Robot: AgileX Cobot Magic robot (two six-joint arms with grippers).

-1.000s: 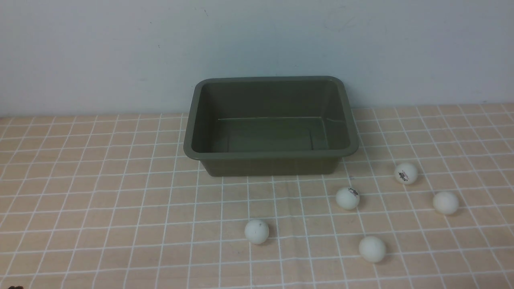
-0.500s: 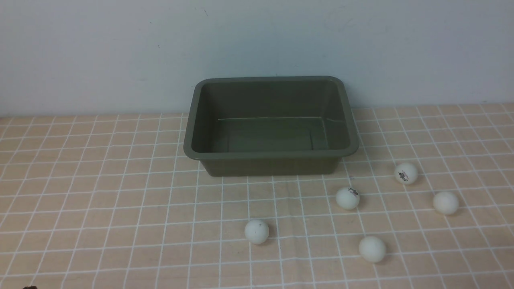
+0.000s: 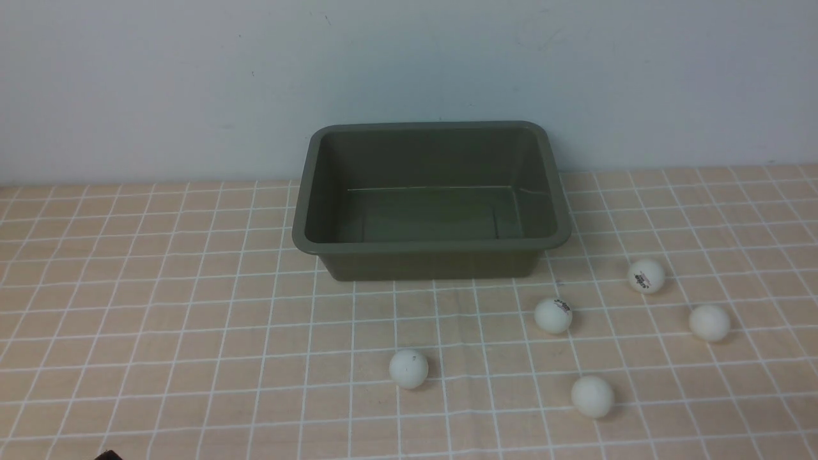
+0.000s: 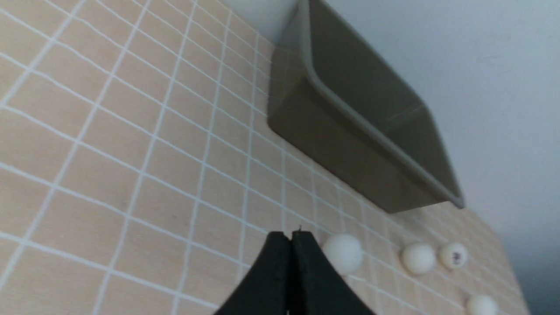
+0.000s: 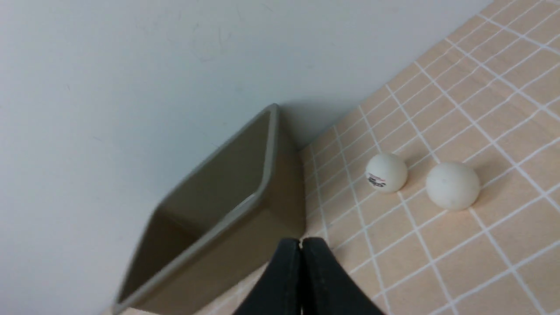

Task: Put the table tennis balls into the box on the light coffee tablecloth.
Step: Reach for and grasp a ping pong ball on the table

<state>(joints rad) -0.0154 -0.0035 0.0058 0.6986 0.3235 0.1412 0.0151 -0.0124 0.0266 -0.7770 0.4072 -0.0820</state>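
While five balls (image 3: 409, 368) lie outside the box (image 3: 431, 248), the first pick is pending | left gripper (image 4: 291, 238), right gripper (image 5: 301, 245): pressed closed, empty | opening above a ball is needed.

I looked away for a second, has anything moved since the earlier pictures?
Only a small dark shape at the front view's bottom edge has slid rightward; too little shows to name it. Nothing was grasped or released. The five table tennis balls, the empty box and the tablecloth are unchanged.
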